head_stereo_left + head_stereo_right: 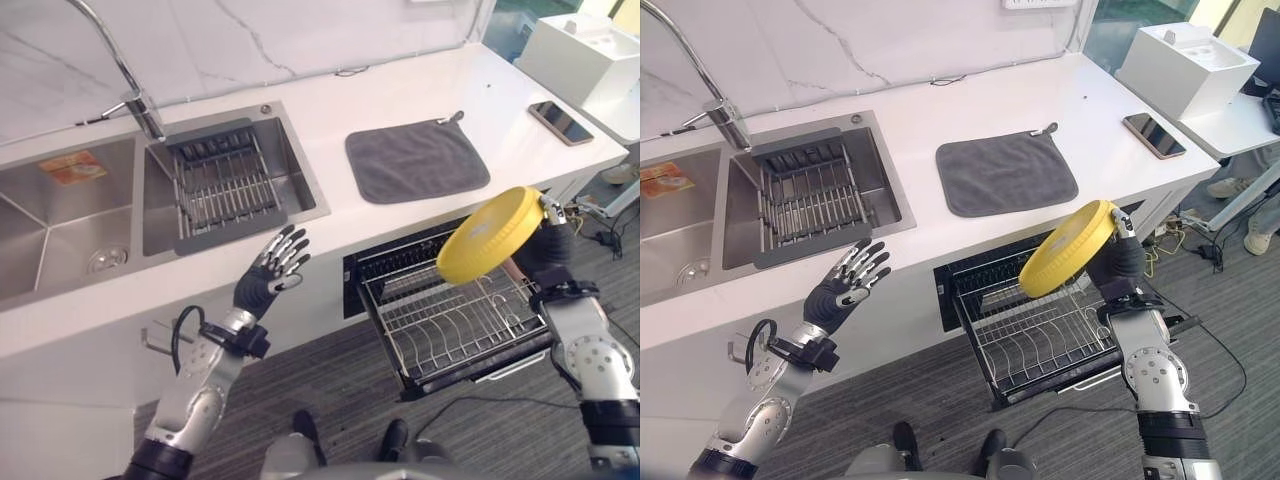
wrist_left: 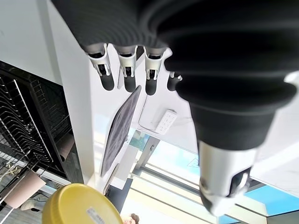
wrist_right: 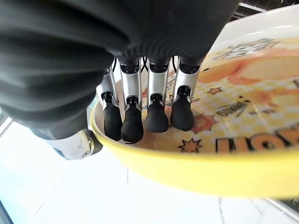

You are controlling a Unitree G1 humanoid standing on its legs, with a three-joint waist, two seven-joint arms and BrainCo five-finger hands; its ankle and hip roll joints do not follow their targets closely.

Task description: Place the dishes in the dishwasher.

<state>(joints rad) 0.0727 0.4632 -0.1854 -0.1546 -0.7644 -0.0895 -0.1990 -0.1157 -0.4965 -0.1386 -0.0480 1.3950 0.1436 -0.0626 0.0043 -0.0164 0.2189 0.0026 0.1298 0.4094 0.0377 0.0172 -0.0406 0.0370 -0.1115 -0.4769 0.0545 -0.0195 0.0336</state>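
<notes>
While the right hand point(image 1: 1123, 262) holds a yellow plate point(image 1: 1068, 248) tilted on edge, its fingers point(image 3: 156, 114) lie on the plate's printed inner face and its thumb sits against the outer side of the rim, so the plate is pinched between them. Just below those fingers is the pulled-out dishwasher rack point(image 1: 1035, 335), a wire basket with rows of prongs, and the plate hangs above its back part without touching it. Behind the fingers, on the white bench point(image 1: 1100, 110), a grey cloth point(image 1: 1005, 173) lies flat, and farther off on the same side are a phone point(image 1: 1154, 134) and a white box point(image 1: 1185, 63). Well apart from the plate, the left hand point(image 1: 272, 268) is raised in front of the bench edge, its fingers point(image 2: 127, 76) spread and straight, holding nothing. Beyond those fingers the steel sink point(image 1: 60, 215) holds a dark drying rack point(image 1: 222, 183), with the tap point(image 1: 125, 75) rising behind it.
</notes>
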